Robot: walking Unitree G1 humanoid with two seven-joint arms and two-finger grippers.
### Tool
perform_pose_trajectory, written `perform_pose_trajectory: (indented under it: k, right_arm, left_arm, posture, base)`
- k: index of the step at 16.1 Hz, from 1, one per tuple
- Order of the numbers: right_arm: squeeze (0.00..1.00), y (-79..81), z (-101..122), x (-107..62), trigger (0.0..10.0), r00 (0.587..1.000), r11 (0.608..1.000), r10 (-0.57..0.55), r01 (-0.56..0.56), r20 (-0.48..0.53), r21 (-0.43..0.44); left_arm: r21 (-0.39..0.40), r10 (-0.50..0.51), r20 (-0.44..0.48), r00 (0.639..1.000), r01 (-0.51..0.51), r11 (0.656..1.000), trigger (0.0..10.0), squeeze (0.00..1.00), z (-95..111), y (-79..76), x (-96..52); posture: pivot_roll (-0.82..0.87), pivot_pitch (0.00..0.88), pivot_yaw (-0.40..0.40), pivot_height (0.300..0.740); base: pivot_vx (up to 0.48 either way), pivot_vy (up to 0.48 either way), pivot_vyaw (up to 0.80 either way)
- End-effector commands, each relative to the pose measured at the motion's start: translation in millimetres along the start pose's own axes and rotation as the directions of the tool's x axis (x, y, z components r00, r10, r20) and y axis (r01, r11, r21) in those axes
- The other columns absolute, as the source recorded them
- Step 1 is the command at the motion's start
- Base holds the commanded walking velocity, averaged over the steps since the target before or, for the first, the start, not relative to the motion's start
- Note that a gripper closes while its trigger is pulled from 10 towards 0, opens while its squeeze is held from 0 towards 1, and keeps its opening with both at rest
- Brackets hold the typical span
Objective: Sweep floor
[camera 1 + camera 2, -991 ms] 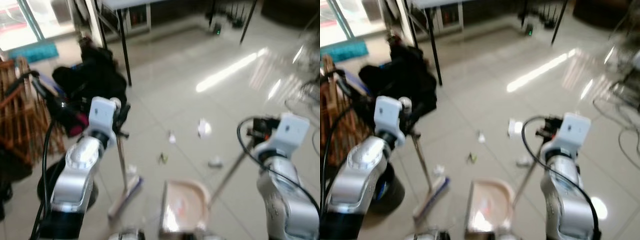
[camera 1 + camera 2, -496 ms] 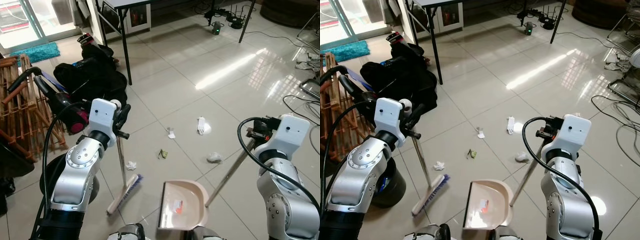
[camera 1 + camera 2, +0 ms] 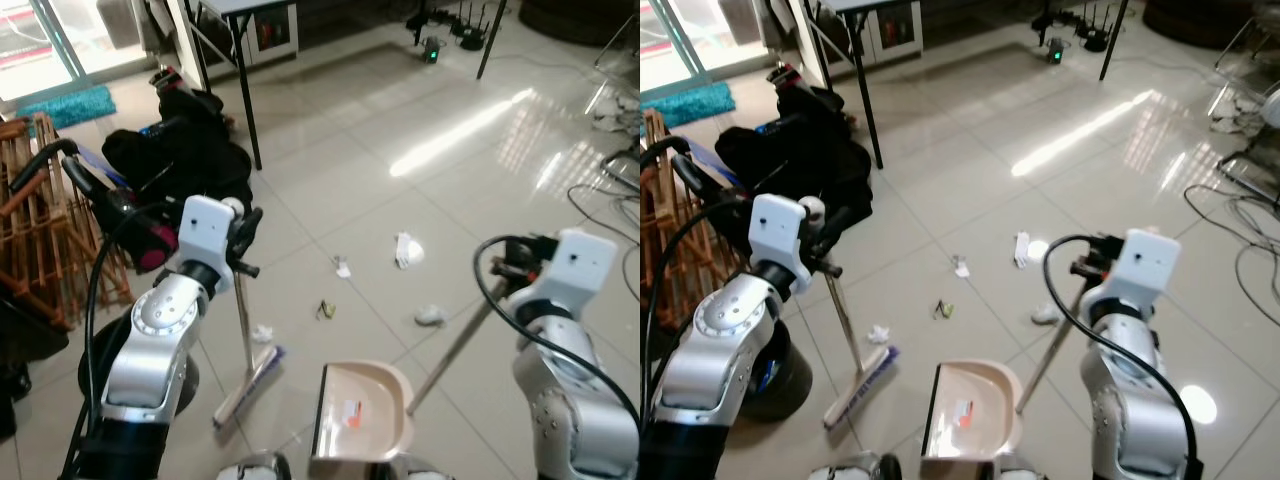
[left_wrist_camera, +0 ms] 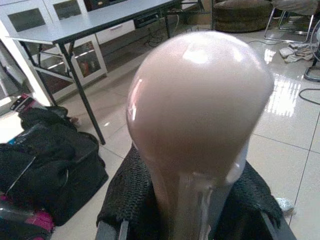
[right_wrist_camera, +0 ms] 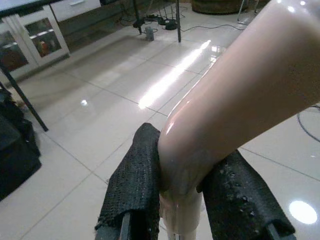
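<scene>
- The broom (image 3: 246, 345) handle is clamped by the left gripper (image 4: 192, 200), bristles on the tiled floor (image 3: 400, 130)
- The dustpan (image 3: 360, 410) handle is clasped by the right gripper (image 5: 182, 200)
- Paper scraps (image 3: 407, 249) are scattered beyond the dustpan

We stood on a glossy tiled floor (image 3: 340, 170); on it lay paper scraps (image 3: 408, 248), a broom head (image 3: 250, 382), a dustpan (image 3: 360, 410), black bags (image 3: 180, 150) and cables (image 3: 605, 200).
</scene>
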State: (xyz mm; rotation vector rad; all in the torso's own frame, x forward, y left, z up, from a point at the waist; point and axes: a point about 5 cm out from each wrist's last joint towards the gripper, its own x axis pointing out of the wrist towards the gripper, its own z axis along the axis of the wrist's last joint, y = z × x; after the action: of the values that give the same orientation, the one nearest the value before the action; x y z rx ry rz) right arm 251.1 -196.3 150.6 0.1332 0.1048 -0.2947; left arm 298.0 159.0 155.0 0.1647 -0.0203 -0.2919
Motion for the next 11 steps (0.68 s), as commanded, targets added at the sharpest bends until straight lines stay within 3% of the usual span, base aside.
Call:
perform_pose_trajectory:
  k: [1, 11]
  right_arm:
    - [0.0, 5.5, 6.3, -1.7, 10.0, 0.999, 1.0, 0.022, -0.023, 0.027, 0.006]
    - [0.0, 6.0, 6.2, -1.3, 10.0, 0.999, 1.0, 0.023, -0.024, 0.028, 0.006]
  left_arm:
    - [0.015, 0.005, 0.034, 0.999, -0.006, 1.0, 10.0, 0.0, 7.9, 3.9, -1.3]
    - [0.016, -0.01, 0.048, 0.999, 0.009, 1.0, 10.0, 0.0, 10.3, 2.9, -0.2]
  posture:
    - [-0.03, 0.129, 0.017, 0.74]
    - [-0.03, 0.123, 0.019, 0.74]
  base:
    - [0.394, 0.0, 0.0]
    - [0.406, 0.0, 0.0]
